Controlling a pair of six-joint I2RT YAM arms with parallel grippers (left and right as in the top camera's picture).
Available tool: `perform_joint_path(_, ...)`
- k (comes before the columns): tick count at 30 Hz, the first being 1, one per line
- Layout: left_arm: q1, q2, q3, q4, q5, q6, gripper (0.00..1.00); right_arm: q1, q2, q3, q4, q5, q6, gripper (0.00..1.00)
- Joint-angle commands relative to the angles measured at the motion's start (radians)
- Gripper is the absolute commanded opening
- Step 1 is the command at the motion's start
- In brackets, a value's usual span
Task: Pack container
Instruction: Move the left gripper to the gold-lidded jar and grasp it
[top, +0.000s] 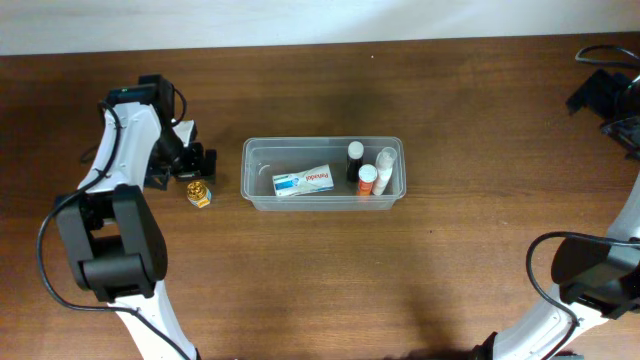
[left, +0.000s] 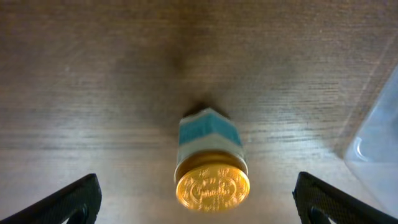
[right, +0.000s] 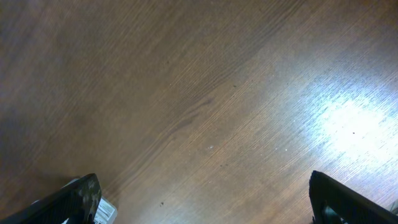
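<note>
The clear plastic container (top: 322, 171) stands mid-table. Inside it lie a white and blue box (top: 303, 181), a black bottle (top: 354, 160) with a white cap, an orange bottle (top: 367, 179) with a white cap and a white bottle (top: 385, 170). A small jar with a gold lid and a blue-white label (top: 198, 193) stands on the table left of the container. In the left wrist view the jar (left: 211, 167) sits between my open left fingers (left: 198, 202), not touched, and the container's corner (left: 375, 149) shows at the right. My left gripper (top: 187, 160) hovers just behind the jar. My right gripper (right: 205, 199) is open over bare wood, at the far right edge (top: 612, 100).
The brown wooden table (top: 320, 270) reaches a white wall at the back. The arm bases stand at the front left (top: 110, 255) and front right (top: 595, 275). Black cables lie at the far right corner.
</note>
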Motion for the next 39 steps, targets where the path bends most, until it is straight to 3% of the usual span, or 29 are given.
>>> perform_joint_path(1,-0.015,-0.012,-0.033,0.024,0.021,0.039,0.99,-0.003,-0.024,0.01,-0.006,-0.002,-0.006,0.98)
perform_joint_path(9,-0.025,-0.011,-0.124,0.128,0.022,0.039,0.98,-0.003,-0.024,0.01,-0.006,-0.002,-0.006,0.98)
perform_joint_path(14,-0.029,-0.011,-0.147,0.149,0.018,0.039,0.89,-0.003,-0.024,0.01,-0.006,-0.002,-0.006,0.98)
perform_joint_path(15,-0.029,-0.011,-0.148,0.148,0.018,0.039,0.83,-0.003,-0.024,0.01,-0.006,-0.002,-0.006,0.98)
perform_joint_path(23,-0.029,-0.011,-0.196,0.166,-0.027,0.039,0.81,-0.003,-0.024,0.01,-0.006,-0.002,-0.006,0.98)
perform_joint_path(31,-0.029,-0.011,-0.197,0.176,-0.027,0.039,0.62,-0.003,-0.024,0.01,-0.006,-0.002,-0.006,0.98)
perform_joint_path(36,-0.029,-0.011,-0.197,0.182,-0.026,0.038,0.44,-0.003,-0.024,0.01,-0.006,-0.002,-0.006,0.98)
perform_joint_path(39,-0.029,-0.011,-0.197,0.187,-0.026,0.038,0.39,-0.003,-0.024,0.01,-0.006,-0.002,-0.006,0.98)
